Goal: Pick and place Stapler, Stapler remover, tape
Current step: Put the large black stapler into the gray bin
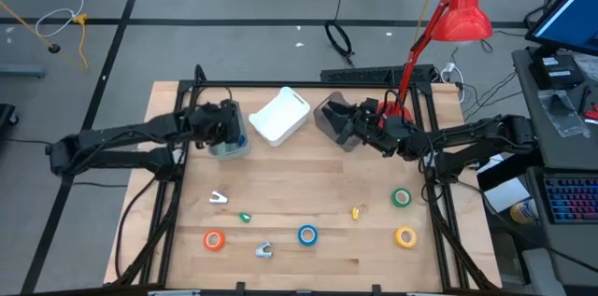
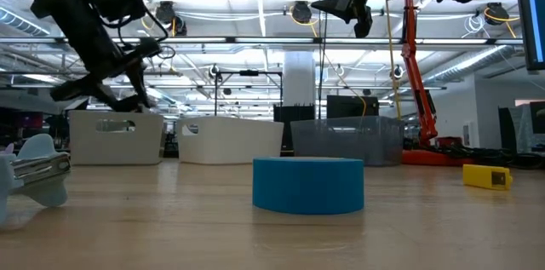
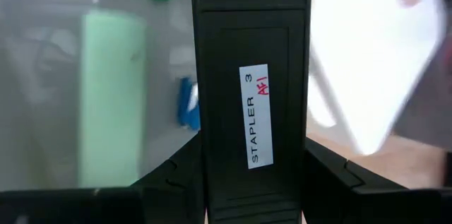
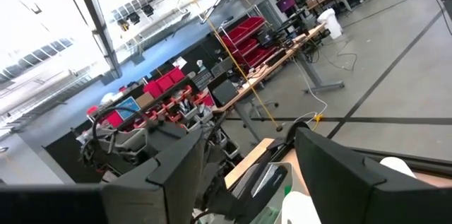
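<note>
Left gripper [image 3: 254, 181] above the clear bin [image 1: 230, 147] at the counter's [image 1: 308, 198] far side, fingers [image 3: 169, 181] clenched on a black stapler [image 3: 251, 97]. Best lowered well inside the walls before release, avoiding the green and blue items already within. Right gripper [image 1: 348, 126] over the grey bin [image 1: 329, 119], fingers spread, empty. Tape rolls [image 1: 307, 234] lying toward the near edge. Bin contents blurred; stapler's far end cut off.

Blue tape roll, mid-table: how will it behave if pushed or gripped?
The blue tape lies flat on its face, so a push probably slides it rather than rolls it. It looks like a rigid ring with a hollow core, likely light, and should take a pinch across the wall.
</note>
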Motion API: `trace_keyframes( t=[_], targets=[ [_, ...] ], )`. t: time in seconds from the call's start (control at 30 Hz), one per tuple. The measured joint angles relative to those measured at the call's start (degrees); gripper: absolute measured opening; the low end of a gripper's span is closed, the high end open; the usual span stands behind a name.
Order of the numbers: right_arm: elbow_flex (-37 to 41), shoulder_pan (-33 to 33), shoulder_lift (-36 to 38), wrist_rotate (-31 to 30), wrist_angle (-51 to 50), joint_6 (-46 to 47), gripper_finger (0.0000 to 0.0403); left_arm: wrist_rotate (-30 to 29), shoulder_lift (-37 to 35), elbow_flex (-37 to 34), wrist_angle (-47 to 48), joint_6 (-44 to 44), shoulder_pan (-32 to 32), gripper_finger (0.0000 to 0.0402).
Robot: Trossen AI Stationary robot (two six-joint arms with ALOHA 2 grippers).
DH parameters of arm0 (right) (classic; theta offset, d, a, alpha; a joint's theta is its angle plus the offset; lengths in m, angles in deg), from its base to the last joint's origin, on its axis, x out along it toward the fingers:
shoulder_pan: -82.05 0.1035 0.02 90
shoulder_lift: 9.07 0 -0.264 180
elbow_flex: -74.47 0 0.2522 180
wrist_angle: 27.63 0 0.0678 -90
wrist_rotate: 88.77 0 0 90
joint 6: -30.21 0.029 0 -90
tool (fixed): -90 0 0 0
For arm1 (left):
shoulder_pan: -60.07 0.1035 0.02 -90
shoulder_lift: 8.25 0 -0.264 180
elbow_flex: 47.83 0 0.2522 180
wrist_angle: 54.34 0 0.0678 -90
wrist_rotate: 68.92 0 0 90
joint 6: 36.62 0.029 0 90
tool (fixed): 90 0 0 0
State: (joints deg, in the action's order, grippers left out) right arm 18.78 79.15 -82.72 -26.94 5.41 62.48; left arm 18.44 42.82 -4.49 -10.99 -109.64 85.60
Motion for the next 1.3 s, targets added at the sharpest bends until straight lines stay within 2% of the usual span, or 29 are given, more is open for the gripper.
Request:
trace_keyframes(
  t=[0.27,0.57,0.8,1.1,1.17,1.3],
  targets=[
    [0.01,0.0,0.0,-0.07,-0.22,-0.11,0.0217,6.42,1.58,0.02,-0.37,1.78,5.71,0.0162],
    [0.04,0.0,0.0,-0.14,-0.24,-0.17,0.0215,10.3,7.67,0.02,-4.58,4.0,8.66,0.0162],
    [0.04,0.0,0.0,-0.19,-0.22,-0.03,0.0219,12.33,11.59,0.02,-6.49,5.24,9.34,0.0162],
    [0.04,0.0,0.0,-0.2,-0.18,0.01,0.0216,11.39,12.33,0.04,-7.18,6.35,9.32,0.0162],
    [0.04,0.0,0.0,-0.2,-0.18,0.01,0.0218,11.38,12.33,0.04,-7.19,6.39,9.32,0.0186],
    [0.04,0.0,0.0,-0.22,-0.13,0.03,0.0219,11.08,12.31,0.04,-7.29,6.5,9.32,0.0267]
  ],
)
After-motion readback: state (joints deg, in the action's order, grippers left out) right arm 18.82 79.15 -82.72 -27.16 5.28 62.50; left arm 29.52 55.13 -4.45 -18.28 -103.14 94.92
